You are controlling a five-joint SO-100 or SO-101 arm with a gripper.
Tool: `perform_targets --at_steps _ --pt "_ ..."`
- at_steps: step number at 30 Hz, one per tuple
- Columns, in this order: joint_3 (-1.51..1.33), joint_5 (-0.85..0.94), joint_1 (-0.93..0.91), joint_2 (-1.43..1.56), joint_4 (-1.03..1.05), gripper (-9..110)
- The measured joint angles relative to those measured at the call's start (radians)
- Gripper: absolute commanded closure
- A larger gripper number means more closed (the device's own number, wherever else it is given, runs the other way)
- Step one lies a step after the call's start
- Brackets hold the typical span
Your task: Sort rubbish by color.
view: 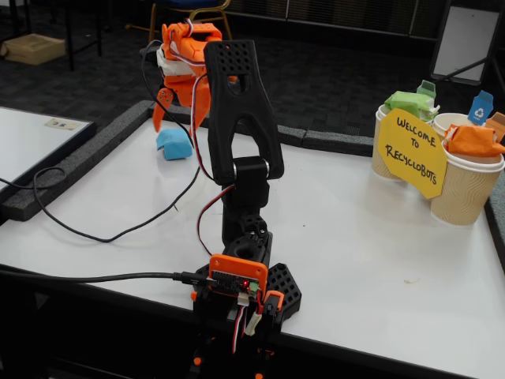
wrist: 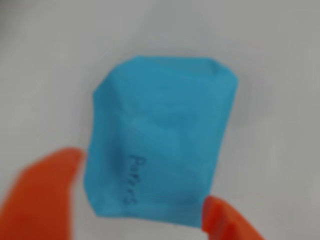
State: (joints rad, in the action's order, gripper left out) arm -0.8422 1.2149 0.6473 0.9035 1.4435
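A light blue crumpled lump fills the wrist view, lying on the white table with handwriting on its side. My gripper is open, one orange finger to the lump's left and the other at its lower right corner. In the fixed view the gripper hangs just above the blue lump at the table's far left. A light green lump sits in a paper cup at the right. An orange lump rests on the nearest cup.
A third cup with a blue tag stands behind the other two, and a yellow sign leans on them. Black foam edging borders the table. A cable trails over the left part. The arm's base is clamped at the front edge.
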Motion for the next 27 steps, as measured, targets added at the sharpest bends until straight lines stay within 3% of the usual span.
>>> perform_targets --at_steps 14,27 --pt "-0.049 0.000 0.002 0.000 -0.037 75" --pt "-0.195 0.000 -0.009 0.000 -0.221 77"
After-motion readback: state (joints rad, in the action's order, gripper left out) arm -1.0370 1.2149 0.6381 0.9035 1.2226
